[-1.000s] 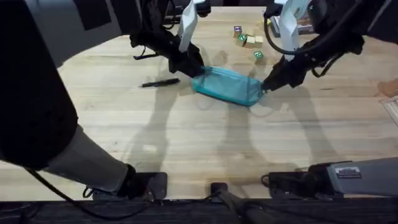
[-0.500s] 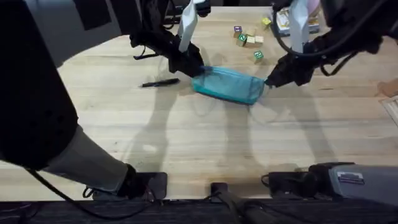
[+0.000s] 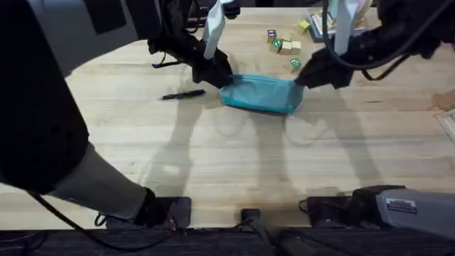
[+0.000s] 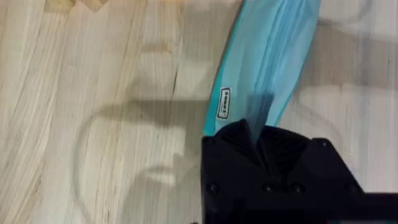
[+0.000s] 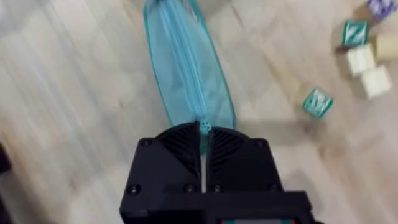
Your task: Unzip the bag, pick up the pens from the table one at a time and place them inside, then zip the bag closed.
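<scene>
The bag (image 3: 261, 94) is held up off the table (image 3: 213, 163) toward the far middle, long axis running left to right, with both arms working its two ends. The left gripper (image 3: 222, 77) is clamping the bag's left end, fingers closed on the teal fabric (the left wrist view is showing the cloth running right into the black fingers (image 4: 249, 140)), and my read is that it is anchoring the pouch so it is not sliding when the zipper gets pulled. The right gripper (image 3: 304, 75) is sitting at the opposite end, fingers pinched together on the end of the zipper line (image 5: 186, 68); the pull tab itself is too small to make out, so I am judging, not seeing, that it is holding the tab. The zipper is looking shut along the length in view, so the unzip step is probably just beginning. One pen (image 3: 183, 94) is lying on the table just left of the bag, apart from it and untouched, waiting for the pick stage. Small blocks (image 3: 284, 47) are sitting beyond the bag (not task items, likely just clutter), near the right arm's path. Next move likely calls for a steady pull along the zipper toward the left gripper while that side is holding tension; the risk is the fabric bunching or slipping out.
</scene>
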You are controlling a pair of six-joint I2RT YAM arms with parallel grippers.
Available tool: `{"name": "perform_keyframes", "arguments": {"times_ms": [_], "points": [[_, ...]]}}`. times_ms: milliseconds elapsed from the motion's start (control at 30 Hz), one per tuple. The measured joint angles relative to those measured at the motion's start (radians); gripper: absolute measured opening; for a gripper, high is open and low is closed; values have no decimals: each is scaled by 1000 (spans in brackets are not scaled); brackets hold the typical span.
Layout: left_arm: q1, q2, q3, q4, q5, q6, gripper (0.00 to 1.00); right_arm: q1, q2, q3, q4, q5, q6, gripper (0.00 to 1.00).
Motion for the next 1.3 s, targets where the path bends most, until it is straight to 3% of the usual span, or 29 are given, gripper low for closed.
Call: {"name": "perform_keyframes", "arguments": {"times_ms": [167,200,367,500,667,900,1100,1133,1300], "points": [[9,0,0,0,-10,0,42,87,2,0,128,-10,51,34],[15,0,0,-1,-16,0,42,150,23,0,215,-11,93,34],[19,0,0,0,-20,0,42,283,125,0,380,-10,200,34],[19,0,0,-1,-21,0,42,352,185,0,510,-21,276,34],[20,0,1,-8,-23,4,42,400,231,0,614,-17,349,34],[21,0,1,-7,-20,4,42,398,229,0,607,-14,386,45],[17,0,1,-2,-18,6,42,352,140,0,526,-53,396,875],[16,0,1,-2,-18,6,42,344,117,0,506,-62,392,964],[16,0,1,-1,-18,4,42,272,-13,6,361,-92,365,996]]}}
